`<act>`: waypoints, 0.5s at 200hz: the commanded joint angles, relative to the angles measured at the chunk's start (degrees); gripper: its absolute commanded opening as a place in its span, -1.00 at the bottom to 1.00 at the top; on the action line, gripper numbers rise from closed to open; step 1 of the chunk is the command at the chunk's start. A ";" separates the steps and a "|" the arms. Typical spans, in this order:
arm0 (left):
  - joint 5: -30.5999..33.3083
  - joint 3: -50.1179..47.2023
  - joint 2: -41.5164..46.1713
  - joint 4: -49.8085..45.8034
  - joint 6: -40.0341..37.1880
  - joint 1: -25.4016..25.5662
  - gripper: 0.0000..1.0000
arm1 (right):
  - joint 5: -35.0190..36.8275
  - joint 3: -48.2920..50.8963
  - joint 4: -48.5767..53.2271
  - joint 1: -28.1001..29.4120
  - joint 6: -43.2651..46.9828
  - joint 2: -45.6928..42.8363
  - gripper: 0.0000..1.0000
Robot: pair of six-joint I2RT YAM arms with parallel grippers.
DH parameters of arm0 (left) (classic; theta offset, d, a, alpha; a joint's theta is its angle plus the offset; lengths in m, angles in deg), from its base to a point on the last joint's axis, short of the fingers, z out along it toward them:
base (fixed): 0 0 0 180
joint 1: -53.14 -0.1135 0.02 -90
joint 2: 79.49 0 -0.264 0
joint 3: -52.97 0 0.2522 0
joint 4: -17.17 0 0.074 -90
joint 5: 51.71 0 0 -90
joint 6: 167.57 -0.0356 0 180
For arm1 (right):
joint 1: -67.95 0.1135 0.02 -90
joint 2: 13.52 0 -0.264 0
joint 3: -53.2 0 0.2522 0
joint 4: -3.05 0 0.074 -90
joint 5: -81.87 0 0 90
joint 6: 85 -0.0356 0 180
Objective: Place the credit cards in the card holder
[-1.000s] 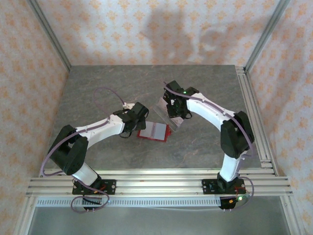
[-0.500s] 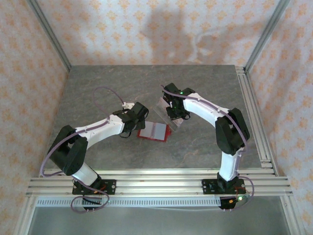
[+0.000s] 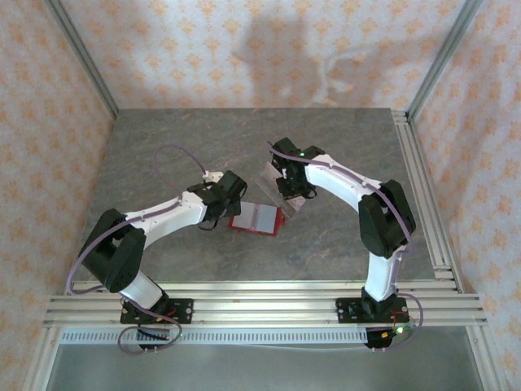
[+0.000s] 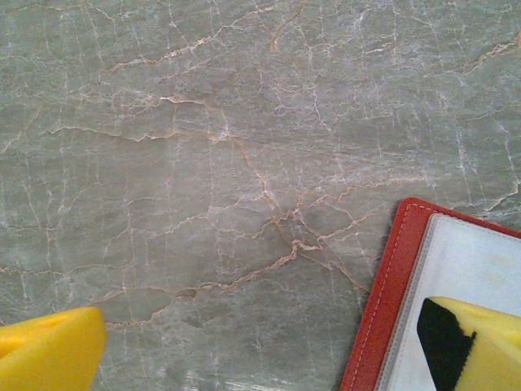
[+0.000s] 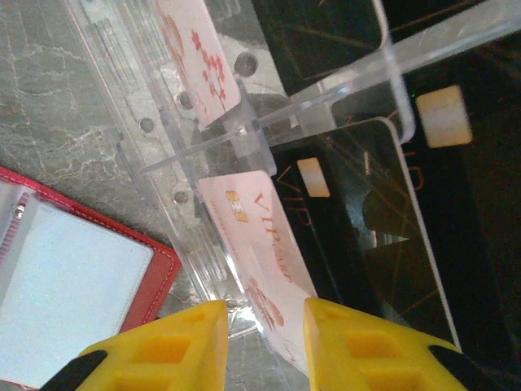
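**A:** Grey marble table (image 3: pixel 163 147) from above, and the red card holder (image 3: pixel 257 218) lay open mid-table. The left gripper (image 4: pixel 260 350) was spread wide over its corner.

**B:** The right wrist showed pink credit cards (image 5: pixel 260 244) in the clear rack (image 5: pixel 155 122), hard to read from above. The right gripper (image 5: pixel 262 314) stood narrow around one corner. Contact was unclear.

Soft, even light fills the enclosure; two blurred shadows fall on the back wall (image 3: pixel 285 49). The tabletop (image 4: pixel 203 163) veins read sharp up close, and the clear rack (image 5: pixel 146 122) catches pale glare.
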 commanded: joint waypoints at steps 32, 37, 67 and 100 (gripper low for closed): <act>2.02 -0.80 1.53 -1.35 0.57 0.44 1.00 | 4.62 -2.72 1.71 -0.37 2.34 -1.66 -0.41; 2.01 -0.81 1.50 -1.37 0.50 0.43 1.00 | 4.90 -2.88 1.90 -0.35 2.41 -1.43 -0.41; 2.03 -0.84 1.58 -1.31 0.58 0.48 1.00 | 5.81 -2.77 2.20 -0.35 2.97 -0.03 -0.41; 2.16 -1.08 1.54 -1.30 0.67 0.43 1.00 | 4.75 -2.64 2.27 -0.38 3.41 1.27 -0.42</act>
